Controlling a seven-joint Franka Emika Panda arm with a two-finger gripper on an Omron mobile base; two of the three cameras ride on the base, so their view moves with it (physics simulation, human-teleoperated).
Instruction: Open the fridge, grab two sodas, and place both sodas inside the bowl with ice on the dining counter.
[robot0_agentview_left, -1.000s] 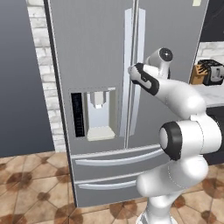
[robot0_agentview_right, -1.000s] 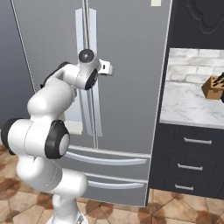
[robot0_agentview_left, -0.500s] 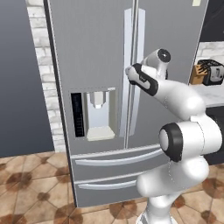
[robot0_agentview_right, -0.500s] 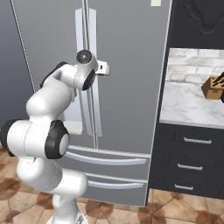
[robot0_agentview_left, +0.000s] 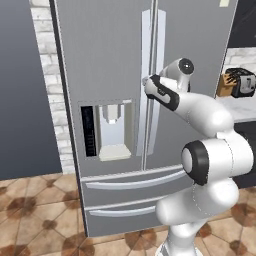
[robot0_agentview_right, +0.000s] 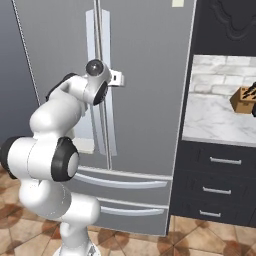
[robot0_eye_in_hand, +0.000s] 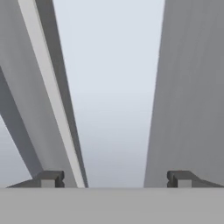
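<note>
Right now the gripper (robot0_eye_in_hand: 114, 178) stands wide open, its fingertips (robot0_eye_in_hand: 50, 178) straddling a long vertical handle (robot0_eye_in_hand: 118, 96) without visibly touching it. Around it, the fridge (robot0_agentview_left: 110, 60) stands with both doors closed.

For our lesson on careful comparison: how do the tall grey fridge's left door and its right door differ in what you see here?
The left door carries a dispenser recess with a dark panel beside it; the right door is plain. The left door looks about as wide as the right door. Both are grey, shut, and have long pale vertical handles flanking the centre seam.
</note>
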